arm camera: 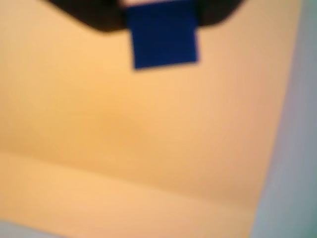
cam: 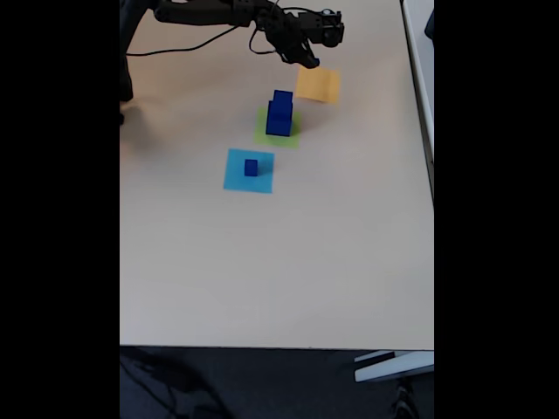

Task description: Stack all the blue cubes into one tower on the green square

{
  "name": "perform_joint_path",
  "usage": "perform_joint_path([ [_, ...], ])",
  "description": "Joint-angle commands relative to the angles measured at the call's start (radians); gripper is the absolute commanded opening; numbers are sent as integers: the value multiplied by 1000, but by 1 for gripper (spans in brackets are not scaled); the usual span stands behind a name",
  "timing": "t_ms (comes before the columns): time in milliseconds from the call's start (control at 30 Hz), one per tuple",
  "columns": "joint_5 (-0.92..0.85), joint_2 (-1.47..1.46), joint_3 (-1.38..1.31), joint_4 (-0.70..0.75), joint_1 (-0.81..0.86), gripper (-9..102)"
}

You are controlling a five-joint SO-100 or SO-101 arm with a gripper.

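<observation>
In the blurred wrist view a blue cube (arm camera: 163, 42) sits between the dark fingers of my gripper (arm camera: 161, 17), which is shut on it above orange-yellow paper. The fixed view puts the gripper (cam: 307, 59) over the far-left edge of the orange-yellow square (cam: 318, 85). A tower of two blue cubes (cam: 279, 113) stands on the green square (cam: 289, 135), just left of and below the gripper. Another, small blue cube (cam: 251, 168) rests on the light-blue square (cam: 236, 179).
The black arm (cam: 210, 12) and its cable reach in from the top left of the fixed view. The beige table (cam: 279, 262) stretches wide toward the front edge. A grey strip (arm camera: 297, 148) borders the orange paper on the right of the wrist view.
</observation>
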Motion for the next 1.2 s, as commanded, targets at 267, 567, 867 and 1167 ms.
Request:
perform_joint_path([
  [267,2,-52,-67,-40,-18,5],
  [567,5,-84,-80,-83,-15,5],
  [867,3,-71,-66,-81,0,6],
  [1167,0,-69,-63,-81,6,7],
])
